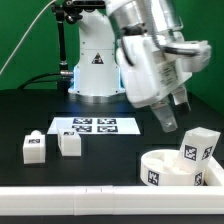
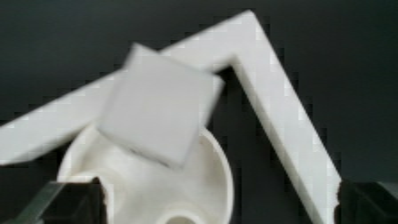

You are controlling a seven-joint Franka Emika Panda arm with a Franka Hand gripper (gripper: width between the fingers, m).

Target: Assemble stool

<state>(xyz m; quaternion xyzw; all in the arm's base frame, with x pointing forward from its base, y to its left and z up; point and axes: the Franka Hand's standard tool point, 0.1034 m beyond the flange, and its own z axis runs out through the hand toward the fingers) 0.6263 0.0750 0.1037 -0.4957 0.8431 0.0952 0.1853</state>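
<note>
The stool's round seat (image 1: 172,172) lies on the dark counter (image 1: 30,112) in the lower right of the exterior view. It is a low white ring with black-and-white tags on its rim. One block-shaped leg (image 1: 200,147) stands on the seat's right side, leaning a little, with tags on its faces. From the wrist view that leg (image 2: 160,112) is a pale slanted block over the curved seat (image 2: 169,185). I can't tell from here whether it sits in a socket.

A second leg (image 1: 33,148) and a third leg (image 1: 70,143) rest on the counter at the exterior view's lower left, near each other but not touching.

The hand (image 1: 166,118) hangs just above and to the left of the leg on the seat. Its fingers are spread wide with nothing between them, clear of the block.

The marker board (image 1: 95,125) lies flat mid-frame, just beyond the third leg. The white border rail (image 1: 90,200) runs along the bottom of the exterior view, close in front of the seat. In the wrist view the border rail (image 2: 276,90) makes a sharp corner beyond the seat. The arm's base (image 1: 95,65) stands at upper centre, behind the marker board.
</note>
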